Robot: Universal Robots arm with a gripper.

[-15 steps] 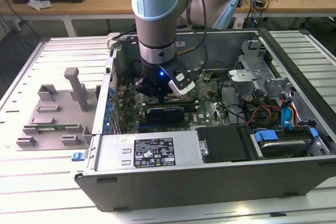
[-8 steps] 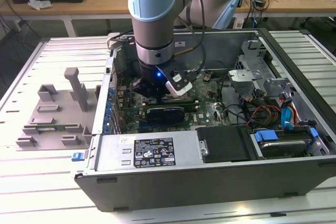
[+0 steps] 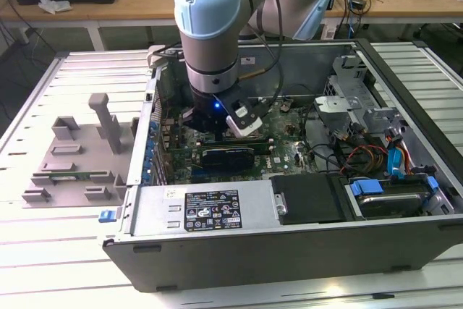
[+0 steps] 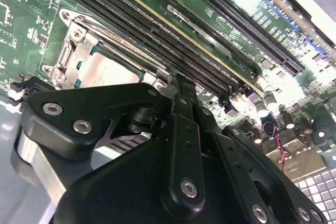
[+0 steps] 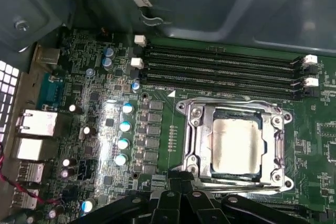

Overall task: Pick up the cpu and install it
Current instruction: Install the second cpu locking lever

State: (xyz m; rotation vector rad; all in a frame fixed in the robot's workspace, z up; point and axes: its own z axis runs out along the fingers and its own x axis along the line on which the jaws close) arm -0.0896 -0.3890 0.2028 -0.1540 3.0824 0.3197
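I'm looking down into the open case (image 3: 304,200) lying on the worktop (image 3: 43,265), with my arm (image 3: 210,27) reaching in over the board (image 3: 286,146). In the first wrist view the cpu (image 5: 236,142) is sitting flat inside the socket (image 5: 194,145), its silvery top showing through the metal frame. In the second wrist view I'm seeing the same cpu (image 4: 107,66) within the socket (image 4: 68,56), at about ten o'clock from the black gripper (image 4: 176,85) linkage. The gripper (image 5: 181,184) is hanging just beside the socket edge nearest it, its tip at six o'clock from the cpu in the first wrist view. It is standing shut, and I'm seeing nothing held in it. Memory slots (image 5: 220,66) are running along the far side of the socket. In the exterior view a grey fixture (image 3: 76,153) is lying on the worktop at nine o'clock from the case.
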